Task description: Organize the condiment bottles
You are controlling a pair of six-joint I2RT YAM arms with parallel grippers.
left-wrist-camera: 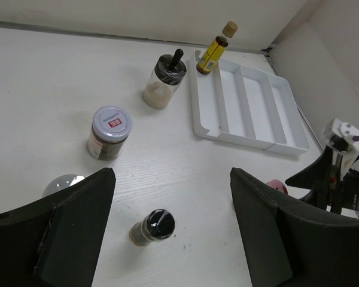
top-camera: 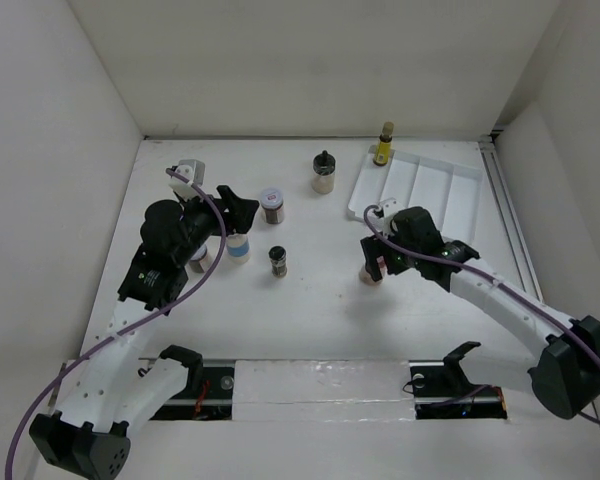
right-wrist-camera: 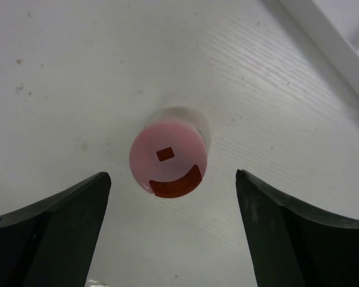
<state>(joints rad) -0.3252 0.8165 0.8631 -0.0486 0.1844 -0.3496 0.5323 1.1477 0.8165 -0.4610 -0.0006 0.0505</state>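
Note:
The yellow tan-capped bottle (top-camera: 383,143) stands at the far left corner of the white tray (top-camera: 450,195). The black-knobbed clear jar (top-camera: 324,172), the brown white-lidded jar (top-camera: 272,206), the white blue-labelled bottle (top-camera: 239,247) and the small dark bottle (top-camera: 278,261) stand on the table. My left gripper (top-camera: 238,208) is open and empty above them. In the left wrist view the small dark bottle (left-wrist-camera: 153,227) lies between its fingers, lower down. My right gripper (right-wrist-camera: 170,233) is open over the pink bottle (right-wrist-camera: 167,157), which stands upright just beyond the fingertips, untouched.
The tray (left-wrist-camera: 245,101) has several long compartments and sits at the back right. Another small jar (top-camera: 197,258) stands partly hidden under the left arm. White walls close the table at the left, back and right.

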